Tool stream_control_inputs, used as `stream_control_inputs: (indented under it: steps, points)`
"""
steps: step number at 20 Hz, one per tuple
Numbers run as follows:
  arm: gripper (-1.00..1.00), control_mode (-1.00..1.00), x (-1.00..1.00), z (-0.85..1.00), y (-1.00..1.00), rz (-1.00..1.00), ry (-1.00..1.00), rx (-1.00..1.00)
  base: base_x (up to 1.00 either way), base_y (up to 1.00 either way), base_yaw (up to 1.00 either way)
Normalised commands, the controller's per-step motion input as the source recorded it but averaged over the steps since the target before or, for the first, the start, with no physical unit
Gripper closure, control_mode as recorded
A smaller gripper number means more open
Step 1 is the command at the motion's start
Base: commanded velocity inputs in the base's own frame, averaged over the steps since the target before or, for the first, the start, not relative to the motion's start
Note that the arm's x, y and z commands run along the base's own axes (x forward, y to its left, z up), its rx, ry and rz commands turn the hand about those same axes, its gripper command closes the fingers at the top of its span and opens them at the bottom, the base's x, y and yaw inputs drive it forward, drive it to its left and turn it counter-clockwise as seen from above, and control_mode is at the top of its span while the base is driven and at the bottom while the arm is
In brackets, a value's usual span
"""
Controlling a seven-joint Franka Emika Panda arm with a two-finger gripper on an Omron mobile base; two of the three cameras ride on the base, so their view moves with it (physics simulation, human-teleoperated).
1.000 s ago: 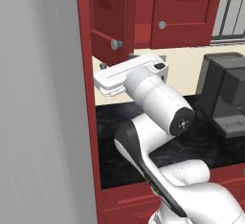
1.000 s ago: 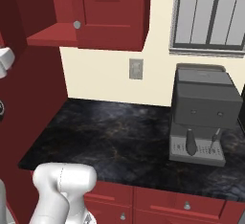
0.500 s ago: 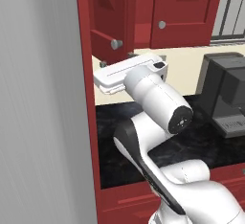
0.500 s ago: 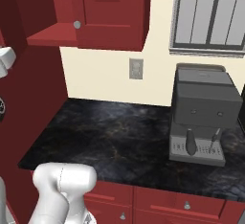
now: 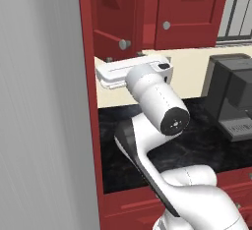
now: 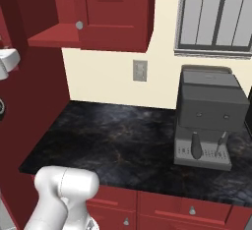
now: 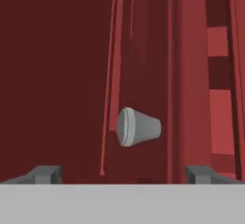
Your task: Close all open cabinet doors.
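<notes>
Right base view shows the black stone counter (image 6: 123, 140), the grey espresso machine (image 6: 209, 118) standing on it below the window (image 6: 216, 15), and a wall outlet (image 6: 140, 70). Left base view shows the white arm (image 5: 157, 106) reaching toward the open cabinet door (image 5: 115, 20), swung out beside the closed door (image 5: 189, 10). Hand view shows the open door's grey knob (image 7: 138, 127) close ahead, between the gripper (image 7: 123, 174) fingertips (image 7: 45, 173); jaws spread wide, holding nothing, clear of the knob.
</notes>
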Motion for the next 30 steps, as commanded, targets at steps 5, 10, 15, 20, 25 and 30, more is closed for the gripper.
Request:
stream_control_inputs:
  steps: [5,10,15,20,25,30]
  points:
    - [-1.00,-1.00,0.59,0.01,-0.16,-0.07,0.00,0.07,0.00,0.00,0.00]
    - [-1.00,-1.00,0.56,0.00,-0.13,-0.06,0.00,0.06,0.00,0.00,0.00]
    - [-1.00,-1.00,0.56,0.00,-0.03,-0.07,0.00,0.02,0.00,0.00,0.00]
    - [-1.00,-1.00,0.57,-0.01,0.00,-0.09,0.00,0.00,0.00,0.00,0.00]
    - [-1.00,-1.00,0.58,-0.10,0.00,-0.11,0.00,0.00,0.00,0.00,0.00]
    - [-1.00,-1.00,0.41,-0.28,0.00,-0.09,-0.06,-0.01,0.00,0.00,0.00]
